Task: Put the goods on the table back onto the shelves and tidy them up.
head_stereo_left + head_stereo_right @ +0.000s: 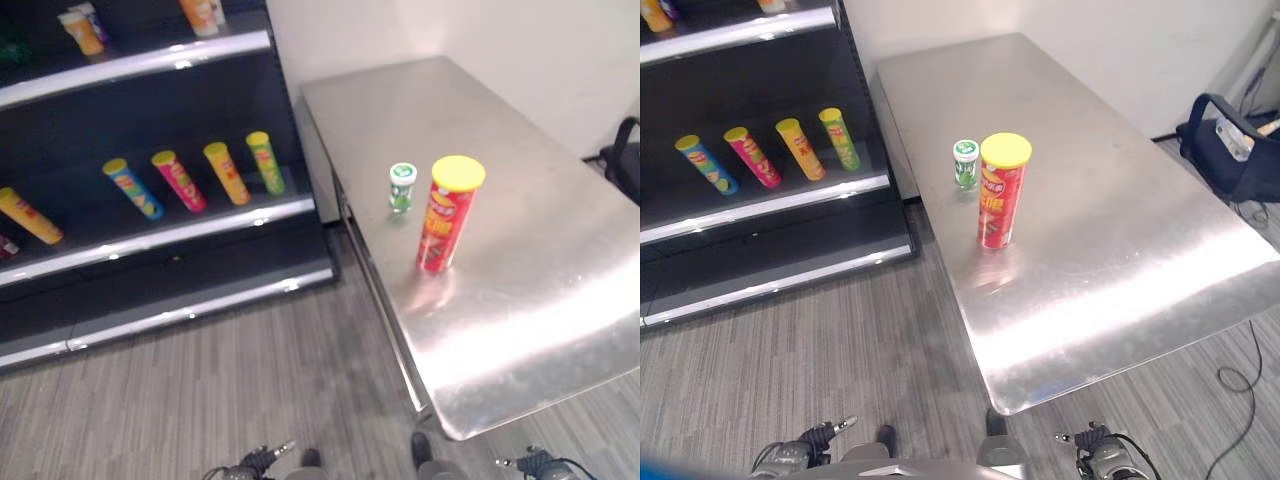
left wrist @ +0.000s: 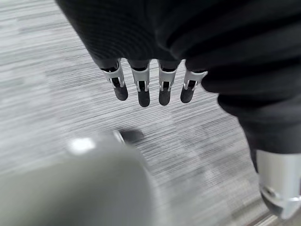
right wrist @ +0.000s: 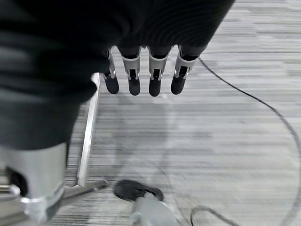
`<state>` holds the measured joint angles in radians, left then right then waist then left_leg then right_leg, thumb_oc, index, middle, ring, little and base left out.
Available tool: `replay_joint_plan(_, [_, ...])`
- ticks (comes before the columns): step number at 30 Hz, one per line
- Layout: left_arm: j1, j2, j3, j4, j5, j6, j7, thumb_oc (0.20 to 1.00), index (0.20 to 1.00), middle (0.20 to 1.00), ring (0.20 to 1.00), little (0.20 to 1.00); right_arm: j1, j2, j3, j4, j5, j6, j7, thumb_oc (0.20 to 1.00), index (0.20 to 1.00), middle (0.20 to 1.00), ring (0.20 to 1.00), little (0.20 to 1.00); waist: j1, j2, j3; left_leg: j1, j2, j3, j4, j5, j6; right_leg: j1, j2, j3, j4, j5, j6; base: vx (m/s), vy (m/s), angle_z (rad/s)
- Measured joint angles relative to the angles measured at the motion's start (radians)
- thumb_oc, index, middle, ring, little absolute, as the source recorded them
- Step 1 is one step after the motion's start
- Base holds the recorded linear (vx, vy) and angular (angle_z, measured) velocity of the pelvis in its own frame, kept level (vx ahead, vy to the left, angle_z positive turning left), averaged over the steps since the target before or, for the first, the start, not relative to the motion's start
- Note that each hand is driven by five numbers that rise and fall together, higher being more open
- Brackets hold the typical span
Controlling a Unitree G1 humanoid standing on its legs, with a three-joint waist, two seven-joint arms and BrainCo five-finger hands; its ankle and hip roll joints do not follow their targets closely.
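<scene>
- Two goods stand on the steel table (image 1: 560, 260): a tall red canister with a yellow lid (image 1: 446, 215) near the middle of the head views, and a small green-and-white container (image 1: 402, 187) just beside it, up and to the left. Both are upright and sit near the table's left edge, the side facing the shelf, so they look easy to reach from the aisle.
- Dark shelving (image 1: 150, 236) fills the upper left of the frame. On its middle tier stand several canisters in a slanted row: yellow at the far left (image 1: 30, 216), then blue (image 1: 132, 188), pink (image 1: 179, 181), orange (image 1: 226, 172) and green (image 1: 265, 162). They stand upright with lids on top, apparently so the labels face the aisle. The red canister would probably go beside the green one.
- More goods sit on the top tier, at the upper left corner; they are too cut off to identify.
- Left hand (image 2: 146, 87): fingers straight and relaxed, hanging over the grey striped floor (image 1: 250, 380), holding nothing.
- Right hand (image 3: 141, 77): also loosely extended and empty, hanging above the floor near a table leg (image 3: 87, 136).
- Neither item has been picked up, so the task seems not yet begun; the first move likely calls for raising an arm toward the table.
</scene>
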<state>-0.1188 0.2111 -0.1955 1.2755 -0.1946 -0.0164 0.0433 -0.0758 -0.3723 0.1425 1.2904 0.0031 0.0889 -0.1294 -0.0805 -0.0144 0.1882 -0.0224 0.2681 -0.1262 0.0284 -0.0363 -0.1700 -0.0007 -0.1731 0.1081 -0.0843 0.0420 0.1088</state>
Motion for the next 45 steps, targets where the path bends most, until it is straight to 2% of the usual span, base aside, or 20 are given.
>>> replay_joint_plan(1, [0.007, -0.009, -0.018, -0.013, 0.001, -0.002, -0.001, 1.0, 1.0, 1.0, 1.0, 1.0, 0.004, -0.013, -0.017, 0.0, 0.004, -0.001, 0.0, 1.0, 1.0, 1.0, 1.0, 1.0, 0.0, 0.017, -0.007, 0.008, -0.005, 0.011, -0.004, -0.01, -0.005, -0.007, -0.011, 0.002, -0.002, -0.009, 0.012, 0.3, 0.749, -0.43])
replay_joint_plan(3, [0.007, -0.045, -0.032, -0.026, 0.001, -0.004, -0.002, 1.0, 1.0, 1.0, 1.0, 1.0, 0.026, -0.065, -0.024, 0.003, 0.01, -0.001, -0.002, 1.0, 1.0, 1.0, 1.0, 1.0, -0.004, 0.09, -0.038, 0.03, -0.039, 0.036, -0.037, -0.04, 0.002, -0.015, -0.039, -0.006, -0.013, -0.001, 0.034, 0.16, 0.533, -0.34])
replay_joint_plan(4, [-0.004, -0.024, -0.043, -0.033, 0.001, -0.004, -0.002, 1.0, 1.0, 1.0, 1.0, 1.0, 0.044, -0.038, -0.039, -0.004, 0.01, 0.003, -0.007, 1.0, 1.0, 1.0, 1.0, 1.0, -0.002, 0.053, -0.031, 0.07, -0.091, 0.066, -0.043, -0.029, -0.029, -0.022, -0.089, 0.003, 0.008, 0.047, 0.053, 0.03, 0.293, -0.43])
replay_joint_plan(5, [0.024, -0.012, -0.048, -0.044, 0.002, -0.011, 0.004, 1.0, 1.0, 1.0, 1.0, 1.0, 0.053, 0.013, -0.076, -0.019, 0.011, -0.003, 0.0, 1.0, 1.0, 1.0, 1.0, 1.0, -0.002, 0.029, -0.049, 0.091, -0.129, 0.126, -0.09, -0.02, 0.04, -0.064, -0.145, -0.066, 0.075, 0.052, 0.042, 0.04, 0.437, -0.58])
replay_joint_plan(6, [0.033, -0.005, -0.054, -0.046, 0.002, -0.013, 0.004, 1.0, 1.0, 1.0, 1.0, 1.0, 0.062, 0.032, -0.06, -0.015, 0.016, 0.005, 0.004, 1.0, 1.0, 1.0, 1.0, 1.0, 0.003, 0.018, -0.061, 0.11, -0.146, 0.151, -0.116, -0.013, 0.048, -0.085, -0.144, -0.066, 0.095, 0.06, 0.041, 0.02, 0.456, -1.08])
replay_joint_plan(7, [0.046, 0.022, -0.053, -0.042, 0.003, -0.012, 0.002, 1.0, 1.0, 1.0, 1.0, 1.0, 0.058, 0.072, -0.049, -0.018, 0.016, 0.009, 0.005, 1.0, 1.0, 1.0, 1.0, 1.0, 0.016, 0.002, -0.064, 0.128, -0.188, 0.206, -0.121, -0.009, 0.057, -0.134, -0.155, -0.088, 0.103, 0.156, 0.024, 0.02, 0.417, -1.11])
replay_joint_plan(9, [0.043, 0.03, -0.054, -0.045, 0.004, -0.007, -0.002, 1.0, 1.0, 1.0, 1.0, 1.0, 0.03, 0.083, -0.016, -0.025, 0.015, 0.007, 0.007, 1.0, 1.0, 1.0, 1.0, 1.0, 0.011, 0.029, -0.057, 0.114, -0.186, 0.256, -0.126, -0.025, 0.097, -0.171, -0.161, -0.223, 0.103, 0.266, -0.031, 0.03, 0.32, -0.71])
replay_joint_plan(10, [0.041, 0.038, -0.053, -0.053, 0.004, -0.008, -0.003, 1.0, 1.0, 1.0, 1.0, 1.0, 0.041, 0.081, -0.002, -0.018, 0.015, 0.01, 0.006, 1.0, 1.0, 1.0, 1.0, 1.0, -0.002, 0.048, -0.06, 0.117, -0.193, 0.246, -0.126, -0.027, 0.119, -0.154, -0.159, -0.285, 0.121, 0.251, -0.001, 0.05, 0.337, -0.11])
replay_joint_plan(12, [0.035, 0.052, -0.042, -0.053, 0.014, -0.018, -0.002, 1.0, 1.0, 1.0, 1.0, 1.0, 0.061, 0.078, -0.01, -0.034, 0.015, 0.006, 0.007, 1.0, 1.0, 1.0, 1.0, 1.0, 0.005, 0.053, -0.053, 0.134, -0.199, 0.244, -0.119, -0.024, 0.13, -0.154, -0.096, -0.232, 0.22, 0.114, 0.072, 0.04, 0.315, -0.01])
replay_joint_plan(13, [0.029, 0.072, -0.032, -0.04, 0.022, -0.016, -0.004, 1.0, 1.0, 1.0, 1.0, 1.0, 0.058, 0.073, 0.0, -0.034, 0.015, 0.0, 0.007, 1.0, 1.0, 1.0, 1.0, 1.0, -0.009, 0.053, -0.057, 0.132, -0.195, 0.233, -0.12, -0.024, 0.132, -0.137, -0.029, -0.22, 0.235, 0.02, 0.057, 0.01, 0.146, 0.0])
replay_joint_plan(14, [0.027, 0.083, -0.03, -0.031, 0.022, -0.016, -0.004, 1.0, 1.0, 1.0, 1.0, 1.0, 0.051, 0.067, 0.003, -0.026, 0.016, -0.004, 0.007, 1.0, 1.0, 1.0, 1.0, 1.0, -0.008, 0.048, -0.053, 0.133, -0.191, 0.234, -0.12, -0.024, 0.132, -0.128, 0.01, -0.215, 0.212, -0.004, 0.052, 0.0, 0.103, 0.09])
replay_joint_plan(17, [0.041, 0.094, -0.016, -0.004, 0.037, -0.002, -0.007, 1.0, 1.0, 1.0, 1.0, 1.0, 0.036, 0.022, 0.002, -0.016, 0.021, -0.012, 0.006, 1.0, 1.0, 1.0, 1.0, 1.0, -0.009, 0.036, -0.054, 0.153, -0.201, 0.24, -0.12, -0.023, 0.129, -0.052, 0.062, -0.202, 0.08, 0.017, 0.012, 0.02, 0.073, -0.1])
replay_joint_plan(21, [0.038, 0.097, -0.001, -0.006, 0.052, 0.005, -0.007, 1.0, 1.0, 1.0, 1.0, 1.0, 0.034, -0.009, -0.041, -0.016, 0.07, -0.014, 0.001, 1.0, 1.0, 1.0, 1.0, 1.0, -0.019, 0.031, -0.051, 0.17, -0.2, 0.246, -0.12, -0.026, 0.124, -0.024, 0.072, -0.161, 0.05, 0.017, 0.011, 0.06, 0.017, -0.09])
replay_joint_plan(28, [0.031, 0.073, 0.006, -0.058, 0.041, -0.002, -0.005, 1.0, 1.0, 1.0, 1.0, 1.0, 0.1, -0.055, -0.289, 0.016, 0.225, -0.017, -0.047, 1.0, 1.0, 1.0, 1.0, 1.0, -0.052, 0.018, -0.049, 0.185, -0.183, 0.224, -0.126, -0.044, 0.098, 0.036, 0.091, -0.153, -0.019, 0.03, 0.005, 0.09, 0.0, 0.05])
replay_joint_plan(31, [0.046, 0.054, 0.007, -0.061, 0.041, -0.002, -0.005, 1.0, 1.0, 1.0, 1.0, 1.0, 0.147, -0.156, -0.516, -0.074, 0.343, -0.033, -0.082, 1.0, 1.0, 1.0, 1.0, 1.0, -0.088, 0.027, -0.054, 0.189, -0.188, 0.224, -0.126, -0.044, 0.098, 0.04, 0.086, -0.152, -0.02, 0.029, 0.006, 0.06, 0.036, 0.01])
replay_joint_plan(37, [0.066, 0.043, 0.027, -0.069, 0.045, 0.0, -0.002, 1.0, 1.0, 1.0, 1.0, 1.0, 0.237, -0.401, -0.707, -0.201, 0.4, -0.057, -0.172, 1.0, 1.0, 1.0, 1.0, 1.0, -0.12, 0.051, -0.061, 0.188, -0.187, 0.225, -0.126, -0.043, 0.099, 0.039, 0.084, -0.152, -0.019, 0.029, 0.007, 0.02, 0.007, 0.01])
replay_joint_plan(39, [0.089, 0.034, 0.047, -0.072, 0.054, 0.004, 0.004, 1.0, 1.0, 1.0, 1.0, 1.0, 0.292, -0.481, -0.782, -0.449, 0.372, -0.046, -0.2, 1.0, 1.0, 1.0, 1.0, 1.0, -0.147, 0.062, -0.061, 0.186, -0.186, 0.225, -0.126, -0.043, 0.099, 0.037, 0.082, -0.151, -0.02, 0.029, 0.007, -0.02, -0.004, -0.01])
replay_joint_plan(41, [0.123, 0.019, 0.056, -0.076, 0.062, 0.005, 0.011, 1.0, 1.0, 1.0, 1.0, 1.0, 0.285, -0.594, -0.801, -0.712, 0.279, -0.064, -0.234, 1.0, 1.0, 1.0, 1.0, 1.0, -0.165, 0.066, -0.062, 0.185, -0.186, 0.233, -0.127, -0.044, 0.098, 0.029, 0.084, -0.14, -0.02, 0.029, 0.013, 0.01, -0.007, -0.13])
replay_joint_plan(43, [0.126, 0.012, 0.061, -0.082, 0.062, 0.005, 0.013, 1.0, 1.0, 1.0, 1.0, 1.0, 0.248, -0.646, -0.792, -0.797, 0.227, -0.105, -0.237, 1.0, 1.0, 1.0, 1.0, 1.0, -0.158, 0.056, -0.064, 0.181, -0.186, 0.233, -0.126, -0.043, 0.099, 0.026, 0.087, -0.14, -0.019, 0.032, 0.012, -0.01, -0.01, -0.05])
replay_joint_plan(45, [0.146, 0.001, 0.064, -0.096, 0.063, 0.004, 0.012, 1.0, 1.0, 1.0, 1.0, 1.0, 0.159, -0.718, -0.718, -1.009, 0.151, -0.124, -0.222, 1.0, 1.0, 1.0, 1.0, 1.0, -0.148, 0.053, -0.066, 0.181, -0.184, 0.234, -0.126, -0.039, 0.099, 0.025, 0.09, -0.138, -0.02, 0.035, 0.011, 0.03, -0.006, -0.01])
